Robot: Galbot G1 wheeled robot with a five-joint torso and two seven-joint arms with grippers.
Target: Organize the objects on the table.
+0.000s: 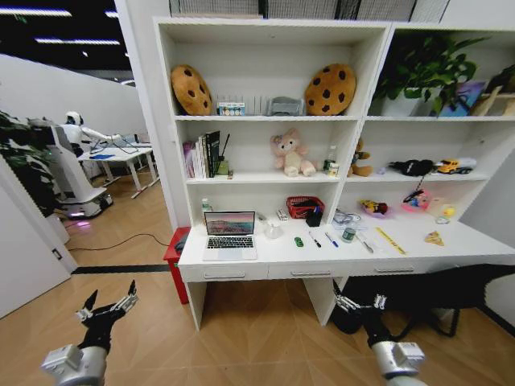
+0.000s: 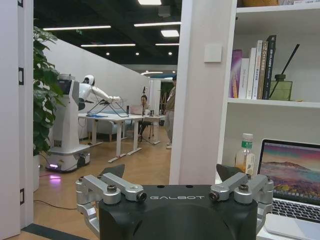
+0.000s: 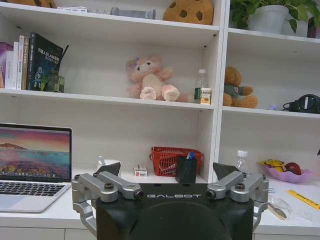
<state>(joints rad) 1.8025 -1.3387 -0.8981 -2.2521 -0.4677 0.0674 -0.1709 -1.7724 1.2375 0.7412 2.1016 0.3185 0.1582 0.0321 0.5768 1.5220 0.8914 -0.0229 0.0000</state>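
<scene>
An open silver laptop [image 1: 229, 234] stands at the left end of the long white table [image 1: 322, 259]. To its right lie a tiny green toy car [image 1: 298, 241] and thin pens [image 1: 315, 240] and markers [image 1: 331, 240]. Both grippers are held level, higher than the table top, in front of the table, away from it. My left gripper [image 1: 109, 306] is open and holds nothing; my right gripper [image 1: 358, 304] is open too. The left wrist view has the left gripper [image 2: 172, 173] facing past the shelves toward the other robot, with the laptop [image 2: 292, 175] at the right edge. In the right wrist view the right gripper [image 3: 170, 170] faces the table with the laptop [image 3: 32, 165] to one side.
A red basket [image 1: 304, 207], a black pen cup [image 1: 314, 217] and a yellow ruler [image 1: 391, 240] sit on the table under white shelves. A red box [image 1: 173, 251] stands at the table's left end. Dark items [image 1: 434, 293] lie below its right end. Another robot [image 1: 68, 169] stands far left.
</scene>
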